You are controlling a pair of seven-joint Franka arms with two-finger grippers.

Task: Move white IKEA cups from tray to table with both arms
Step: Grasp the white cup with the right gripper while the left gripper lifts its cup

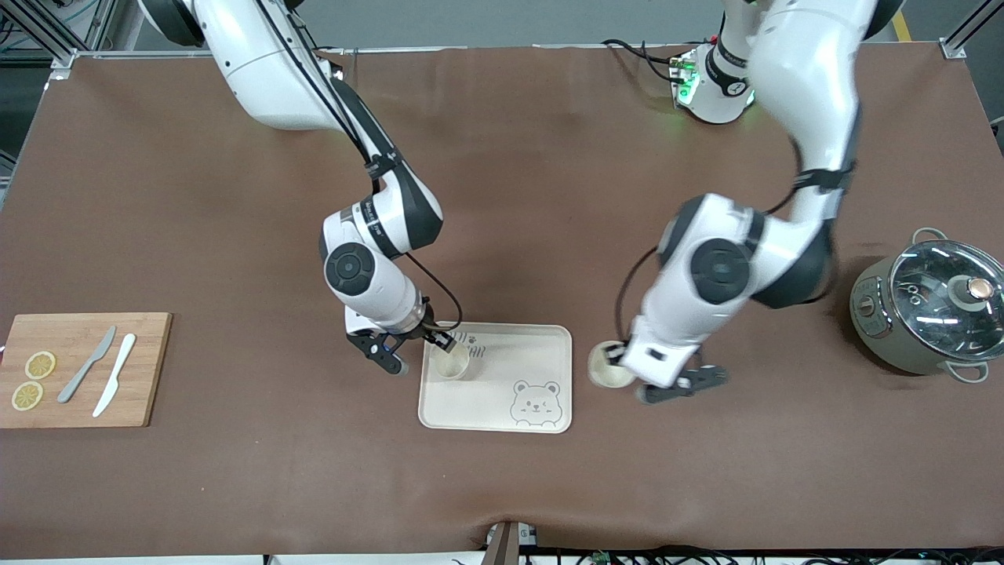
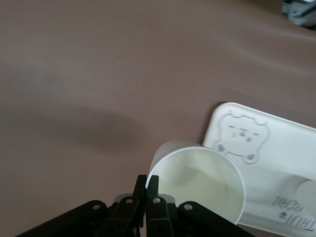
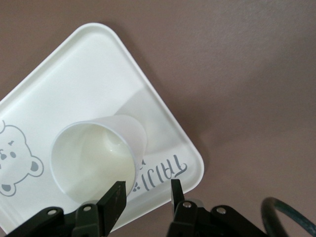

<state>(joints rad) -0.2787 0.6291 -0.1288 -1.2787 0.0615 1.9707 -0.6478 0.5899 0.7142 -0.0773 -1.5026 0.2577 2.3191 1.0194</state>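
Near the front edge of the table (image 1: 502, 486), at its middle: the tray (image 1: 518, 353), long side toward the camera. Carries one white cup (image 1: 452, 362) upright at the end toward the right arm's side, so half the job looks undone.

Over that cup: the right gripper (image 3: 146, 190), fingers apart and astride the rim, one at the cup's mouth and one outside the wall. Not yet pinched on anything; likely set this way to nip the thin wall rather than span the whole cup.

Just beside the tray's other short end, off it and over bare table: the second cup (image 1: 608, 369), clenched at the rim by the left gripper (image 2: 147, 187), fingers tight together on the wall. Appears tilted in the left wrist view; cannot tell whether its base touches the table. Probably carried clear of the tray's edge for setting down.

Toward the right arm's end: a bamboo board (image 1: 82, 369) with two knives (image 1: 102, 375) and lemon slices (image 1: 33, 380). Toward the left arm's end, farther from the camera: a lidded pot (image 1: 929, 310), well apart from the work.
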